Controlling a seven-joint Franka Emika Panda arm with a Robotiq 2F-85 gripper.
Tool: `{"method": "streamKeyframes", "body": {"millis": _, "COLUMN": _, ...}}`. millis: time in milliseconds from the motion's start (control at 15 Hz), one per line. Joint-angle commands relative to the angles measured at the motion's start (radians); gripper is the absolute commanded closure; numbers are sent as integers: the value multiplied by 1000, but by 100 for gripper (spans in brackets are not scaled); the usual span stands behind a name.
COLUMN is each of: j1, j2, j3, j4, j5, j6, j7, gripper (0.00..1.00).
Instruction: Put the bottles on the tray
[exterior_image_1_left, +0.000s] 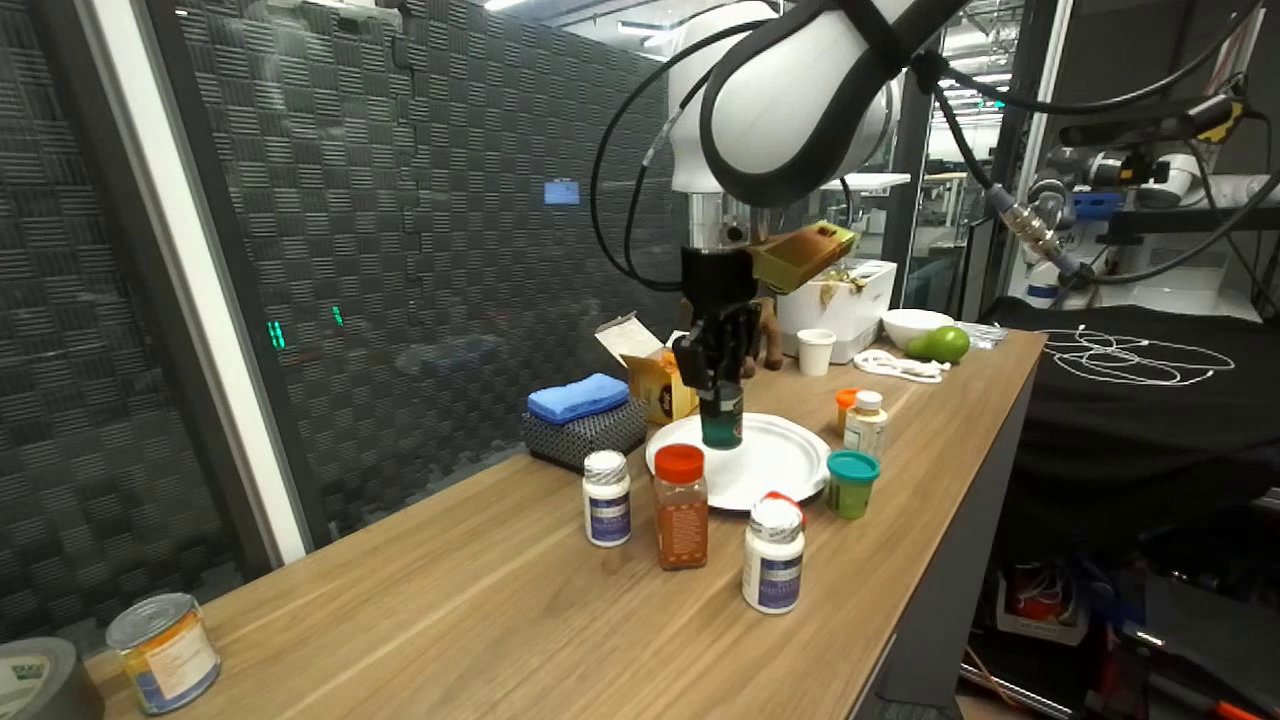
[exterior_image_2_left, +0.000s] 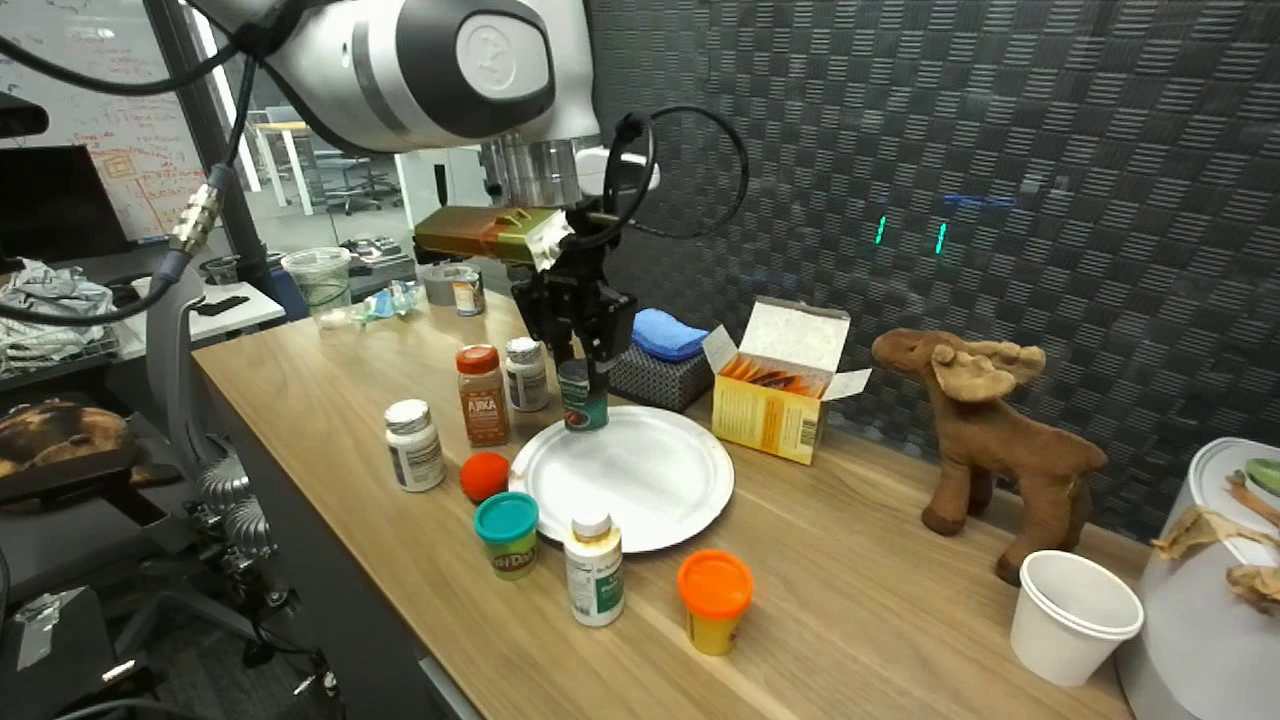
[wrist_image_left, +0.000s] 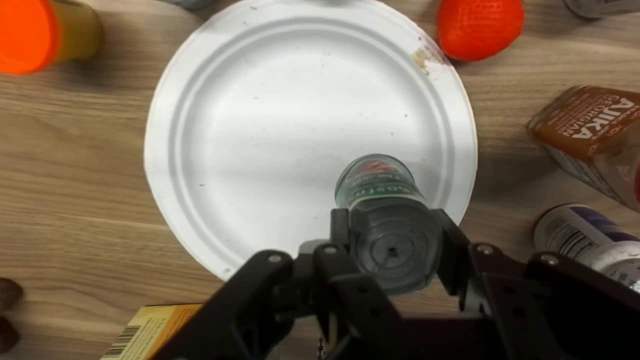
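Green bottle (exterior_image_1_left: 722, 420) is clamped in the gripper (wrist_image_left: 392, 231), over the plate (wrist_image_left: 280, 120) near its edge; whether it rests there, I cannot tell.

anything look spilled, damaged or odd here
Yes: the white plate has a brownish stain along its edge, beside the round red object. It looks odd because the plate is otherwise mostly plain white; I can't tell what caused it.
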Motion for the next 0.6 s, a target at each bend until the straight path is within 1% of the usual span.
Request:
{"method": "streamKeyframes", "body": {"millis": 0, "j1": 23, "j2": 41, "j3": -4, "j4": 5, "j5": -44, "j6": 95, "j7": 54, "gripper": 82}}
{"method": "streamKeyframes", "body": {"millis": 200, "j1": 31, "j2": 82, "j3": -20, "j4": 22, "j5": -67, "j6": 160, "j7": 92, "gripper": 82}}
{"method": "streamKeyframes", "body": {"millis": 533, "j1": 31, "j2": 130, "j3": -49, "j4": 52, "j5": -87, "j6": 187, "j7": 113, "gripper": 82}}
